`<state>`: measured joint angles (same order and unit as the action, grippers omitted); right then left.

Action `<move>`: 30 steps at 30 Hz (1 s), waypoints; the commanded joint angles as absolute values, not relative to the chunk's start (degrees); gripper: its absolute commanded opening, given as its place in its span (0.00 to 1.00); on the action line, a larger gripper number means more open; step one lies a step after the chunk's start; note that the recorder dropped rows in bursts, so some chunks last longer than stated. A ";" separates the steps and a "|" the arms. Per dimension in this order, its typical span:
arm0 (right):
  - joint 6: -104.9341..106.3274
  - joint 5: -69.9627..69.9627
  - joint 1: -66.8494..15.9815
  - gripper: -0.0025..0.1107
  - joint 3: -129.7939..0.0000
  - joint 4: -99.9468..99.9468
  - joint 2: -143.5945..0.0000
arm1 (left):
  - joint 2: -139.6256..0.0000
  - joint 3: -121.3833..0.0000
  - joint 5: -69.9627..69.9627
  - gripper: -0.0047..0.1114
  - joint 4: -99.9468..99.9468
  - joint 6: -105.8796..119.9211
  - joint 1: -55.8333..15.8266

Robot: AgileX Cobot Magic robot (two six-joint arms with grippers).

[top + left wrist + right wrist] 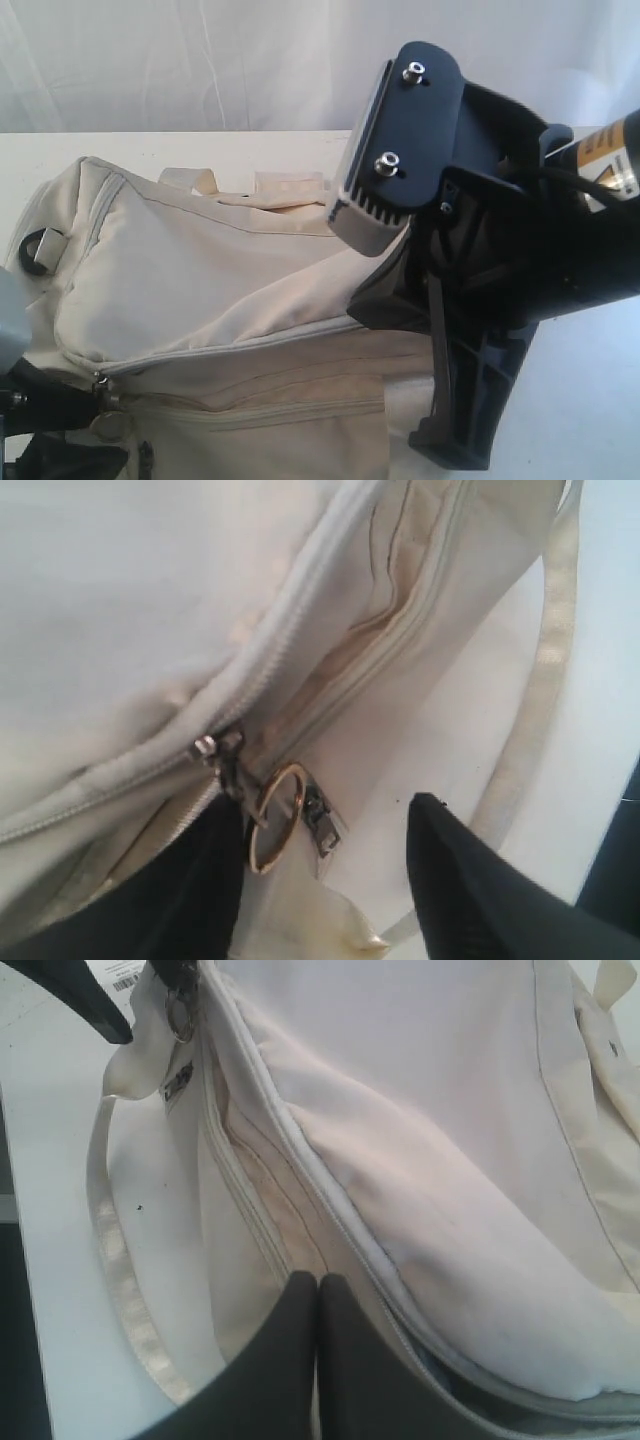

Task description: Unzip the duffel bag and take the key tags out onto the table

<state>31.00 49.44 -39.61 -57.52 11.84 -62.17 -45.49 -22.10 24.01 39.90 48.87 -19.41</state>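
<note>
The large cream-beige fabric duffel bag lies on its side on the wide white tabletop, occupying the near-left and centre of the scene. A black D-ring marks its left end. The main grey zipper runs from the near-left end up toward the right. Along the visible length its teeth are meshed. The metal zipper slider sits at the near-left end of that track, with a round brass-coloured metal pull ring hanging from it. My left gripper is positioned at this slider with its two black fingers spread apart. The pull ring lies between them, close against one finger, and is not clamped. A pale webbing strap trails over the tabletop just beside the bag on the near side. My right gripper is at the right part of the bag, over the side panel beside the zipper, with its black fingers pressed fully together. Whether any fabric is pinched between them cannot be determined. The right arm's black wrist housing stands above the bag's right end.
</note>
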 commanded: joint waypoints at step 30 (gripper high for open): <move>31.19 50.02 -39.91 0.02 -57.24 12.12 -61.80 | -50.51 -23.71 26.26 0.04 47.51 50.98 -19.39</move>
<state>31.00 49.81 -39.61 -57.52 11.84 -62.17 -51.41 -22.66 22.71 46.80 50.72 -19.41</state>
